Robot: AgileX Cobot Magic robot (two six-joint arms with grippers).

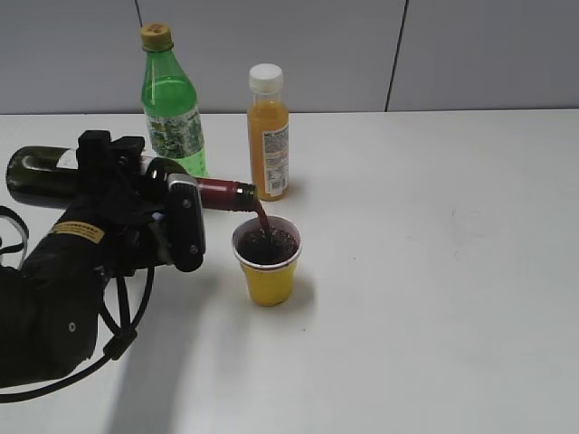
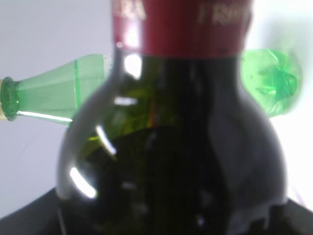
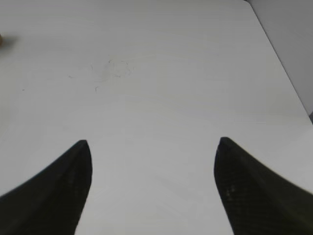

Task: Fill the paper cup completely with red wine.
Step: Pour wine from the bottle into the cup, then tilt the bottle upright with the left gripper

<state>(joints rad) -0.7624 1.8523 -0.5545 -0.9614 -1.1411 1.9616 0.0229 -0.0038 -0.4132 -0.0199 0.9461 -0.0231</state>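
Left fingers point(image 1: 172, 231) clamped around the shoulder of the wine bottle point(image 1: 54, 176), with the bottle laid nearly level so the mouth overhangs the rim. Just to the right of and a little below those fingers, the paper cup point(image 1: 268, 260), upright on the white surface point(image 1: 434, 271). A thin stream of red wine point(image 1: 261, 217) falling from the bottle mouth into the cup, dark liquid already high inside, close under the white rim by the look of it. Held low and close, probably to keep the stream short and splash-free. Judged nearly done: only a small top-up left before tipping back, with overflow the main risk.

Beyond the fingers, toward the wall, the green soda bottle point(image 1: 171, 99) and the orange juice bottle point(image 1: 269, 131), both upright and capped, clear of the pour; juice bottle just behind the wine bottle's mouth.

Right fingers point(image 3: 152, 188) spread wide apart over bare surface, gripping nothing, well away from the cup and unseen in the exterior view.
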